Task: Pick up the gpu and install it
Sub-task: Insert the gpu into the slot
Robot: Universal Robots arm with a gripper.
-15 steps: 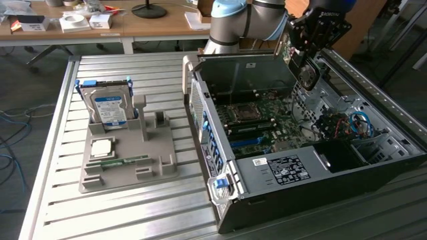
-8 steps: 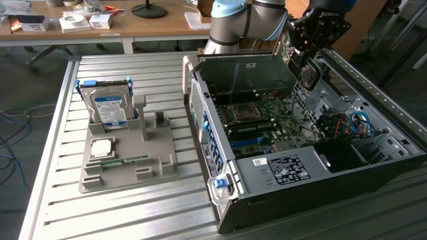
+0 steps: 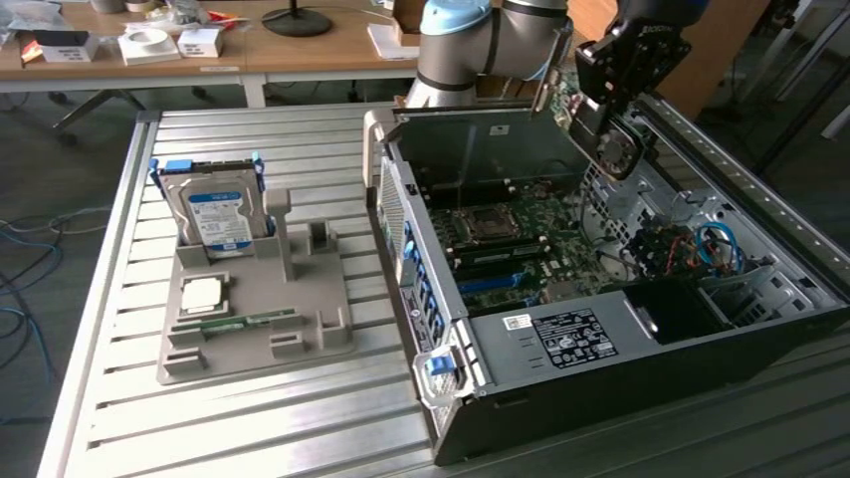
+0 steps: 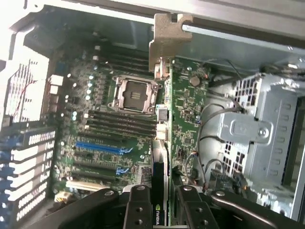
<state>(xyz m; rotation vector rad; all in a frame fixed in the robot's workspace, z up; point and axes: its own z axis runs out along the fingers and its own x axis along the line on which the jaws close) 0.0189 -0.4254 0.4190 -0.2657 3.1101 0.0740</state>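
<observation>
The gpu (image 3: pixel 619 149) hangs above the far side of the open computer case (image 3: pixel 558 393), a dark card with a round fan on its face. My gripper (image 3: pixel 614 112) is shut on its upper edge. In the wrist view the gpu (image 4: pixel 162 109) runs edge-on away from my gripper (image 4: pixel 162 212), and its tan metal bracket (image 4: pixel 167 40) is at the far end. The black fingers (image 4: pixel 138 205) press on the card from both sides. Below the card lies the green motherboard (image 4: pixel 109 129) with its blue card slots (image 4: pixel 102 148); the card is held above them, not touching.
A grey fixture tray (image 3: pixel 313 344) at the exterior view's left holds a silver hard drive (image 3: pixel 219 219), a square processor (image 3: pixel 202 294) and a green memory stick (image 3: pixel 246 322). Inside the case, a drive cage (image 4: pixel 267 129) and loose cables (image 3: pixel 704 249) sit beside the motherboard.
</observation>
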